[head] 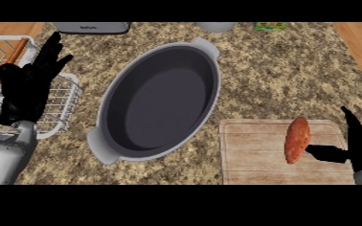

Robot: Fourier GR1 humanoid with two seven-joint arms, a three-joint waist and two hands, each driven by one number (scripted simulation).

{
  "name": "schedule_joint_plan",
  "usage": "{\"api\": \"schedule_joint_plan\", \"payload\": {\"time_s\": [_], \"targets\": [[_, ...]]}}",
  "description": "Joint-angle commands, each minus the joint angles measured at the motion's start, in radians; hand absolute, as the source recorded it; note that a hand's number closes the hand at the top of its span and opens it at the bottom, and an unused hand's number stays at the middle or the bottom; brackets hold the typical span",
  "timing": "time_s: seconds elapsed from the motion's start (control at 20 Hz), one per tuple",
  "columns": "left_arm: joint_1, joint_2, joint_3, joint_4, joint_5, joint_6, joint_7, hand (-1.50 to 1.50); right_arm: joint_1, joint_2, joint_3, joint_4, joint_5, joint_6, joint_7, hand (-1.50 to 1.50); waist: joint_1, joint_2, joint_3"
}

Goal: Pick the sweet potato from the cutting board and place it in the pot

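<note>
Speckled brown granite counter (283, 72) fills pretty much the whole view, with strips of light wood showing at the top corners. Sitting on it at the lower right is a pale wooden cutting board (254, 158), and the orange, tapered sweet potato (297, 140) lies on the board's right half, standing nearly upright in the view with its narrow end pointing down. Right next to it is the robot's black right hand (339, 151), coming in from the right edge: the thumb sticks out toward the lower end of the sweet potato and looks to be just touching it or very nearly, while the fingers are up and spread apart, so it's open and not wrapped around anything. Left of the board, close by its upper left corner, is the big oval dark grey pot (159, 103) with a lighter rim and two small handles, tilted diagonally in the view, nothing visible inside. Further left is a white wire rack (60, 107) at the counter's edge, with something thin and brownish (17, 50) in it that I can't identify. The black left hand (32, 84) shows over that rack on its grey forearm, fingers straight and pointing up, just resting open. Along the top edge there's a grey appliance (92, 27), a pale round container (216, 26) and a small green item (272, 26), all cut off.
</note>
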Motion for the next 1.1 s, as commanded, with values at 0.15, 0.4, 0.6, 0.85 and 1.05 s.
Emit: {"api": "schedule_joint_plan", "payload": {"time_s": [0.15, 0.4, 0.6, 0.85, 1.05], "targets": [[0.163, 0.006, -0.005, 0.139, -0.011, 0.007, 0.061, 0.00, -0.066, -0.050, 0.048, -0.158, -0.012, 0.167, 0.349, -1.50, 0.014, 0.009, -0.022], [0.132, -0.005, 0.009, 0.166, -0.016, 0.018, 0.084, 0.00, -0.098, -0.048, 0.061, -0.227, -0.009, 0.209, 0.475, -1.50, -0.014, 0.010, -0.015], [0.156, 0.019, 0.039, 0.164, 0.000, -0.007, 0.054, 0.00, -0.081, -0.054, 0.056, -0.196, -0.019, 0.232, 0.480, -1.50, -0.004, 0.014, -0.013], [0.174, -0.013, 0.010, 0.144, -0.022, 0.011, 0.055, 0.00, -0.104, -0.026, 0.060, -0.214, -0.003, 0.231, 0.523, -1.50, 0.001, 0.012, -0.013], [0.192, -0.021, 0.012, 0.169, -0.024, 0.002, 0.015, 0.00, -0.117, -0.024, 0.052, -0.188, 0.014, 0.231, 0.499, -1.50, 0.005, 0.019, -0.014]]}}
